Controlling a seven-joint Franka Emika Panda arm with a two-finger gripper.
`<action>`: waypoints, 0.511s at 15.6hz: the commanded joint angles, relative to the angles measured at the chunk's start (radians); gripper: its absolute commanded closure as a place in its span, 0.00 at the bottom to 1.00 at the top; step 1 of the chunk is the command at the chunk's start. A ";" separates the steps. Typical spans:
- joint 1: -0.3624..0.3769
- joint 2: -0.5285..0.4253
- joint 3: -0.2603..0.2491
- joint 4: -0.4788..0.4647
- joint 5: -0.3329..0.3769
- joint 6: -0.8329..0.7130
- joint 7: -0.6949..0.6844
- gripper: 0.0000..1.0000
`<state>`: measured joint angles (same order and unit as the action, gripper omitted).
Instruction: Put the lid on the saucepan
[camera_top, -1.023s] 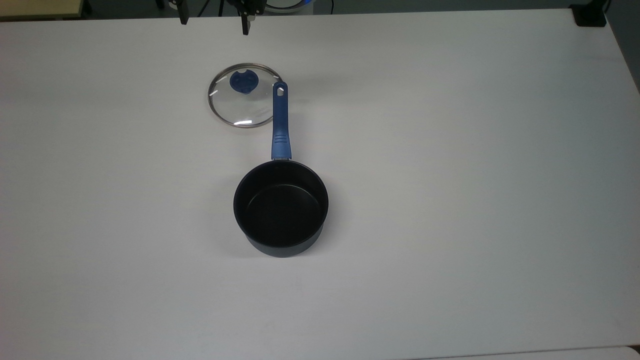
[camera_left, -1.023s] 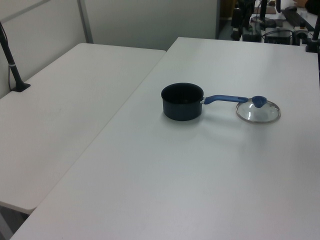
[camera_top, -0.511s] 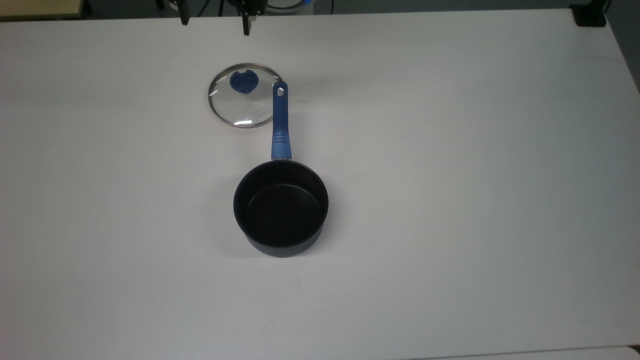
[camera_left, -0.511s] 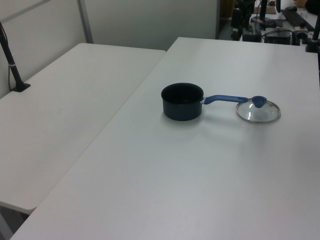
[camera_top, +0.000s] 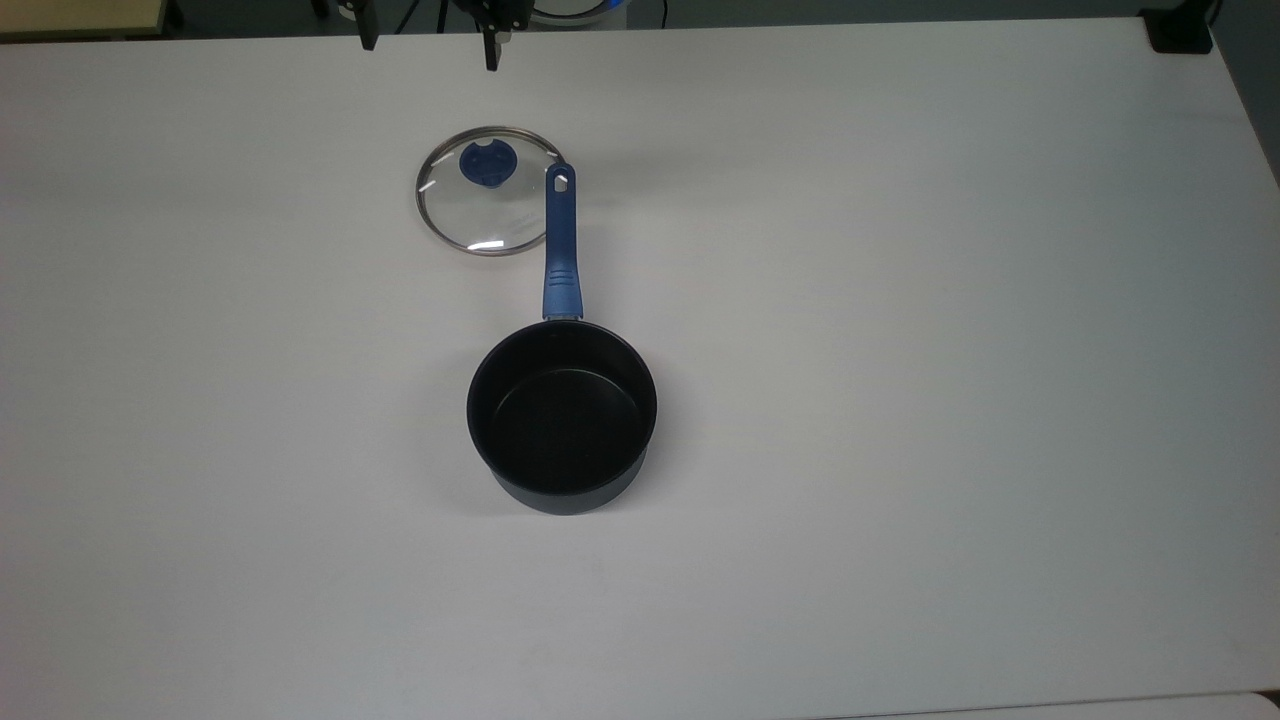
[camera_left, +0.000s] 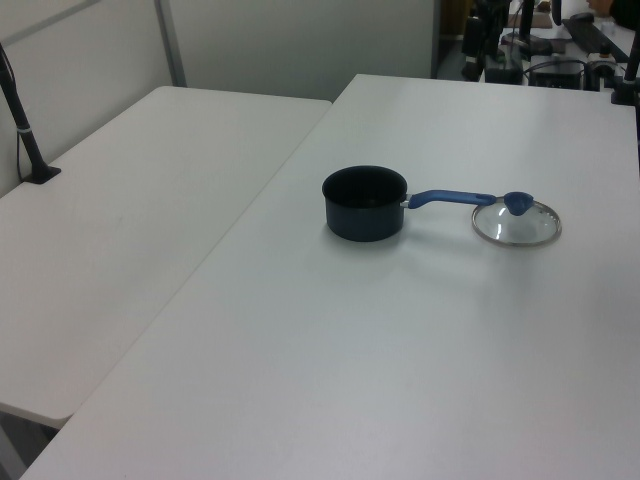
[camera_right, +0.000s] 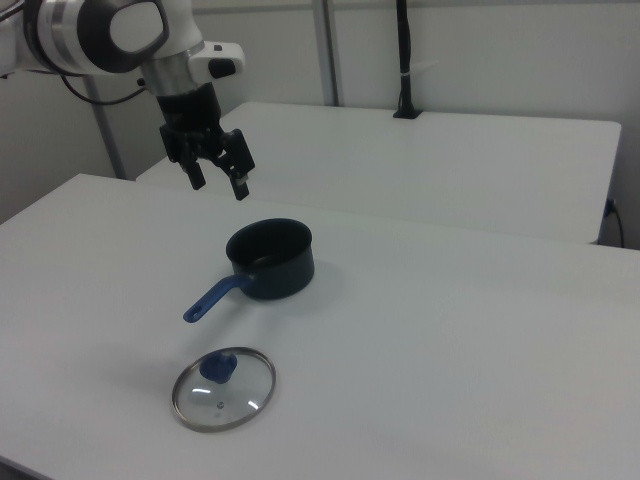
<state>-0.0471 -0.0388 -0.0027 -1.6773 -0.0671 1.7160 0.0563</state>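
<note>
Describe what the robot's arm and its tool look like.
The arm is glossy white with rounded segments, grey and black bands at the joints, and a black cable trailing behind it. Its tool is a black two-finger unit below a white wrist block.

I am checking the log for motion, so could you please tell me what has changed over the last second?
Nothing has visibly changed: the lid lies flat on the table beside the saucepan handle, and the tool hangs open above the table, holding nothing.

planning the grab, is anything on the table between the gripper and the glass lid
Nothing visible does. The open gripper hangs in clear air; the round glass lid with blue knob lies flat beside the dark blue saucepan's handle end.
</note>
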 joint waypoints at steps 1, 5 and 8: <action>-0.022 -0.004 -0.019 0.001 0.000 -0.044 -0.255 0.00; -0.062 -0.010 -0.019 -0.108 -0.069 -0.093 -0.455 0.00; -0.062 -0.015 -0.017 -0.260 -0.069 0.011 -0.416 0.00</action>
<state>-0.1173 -0.0337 -0.0189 -1.7848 -0.1179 1.6294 -0.3695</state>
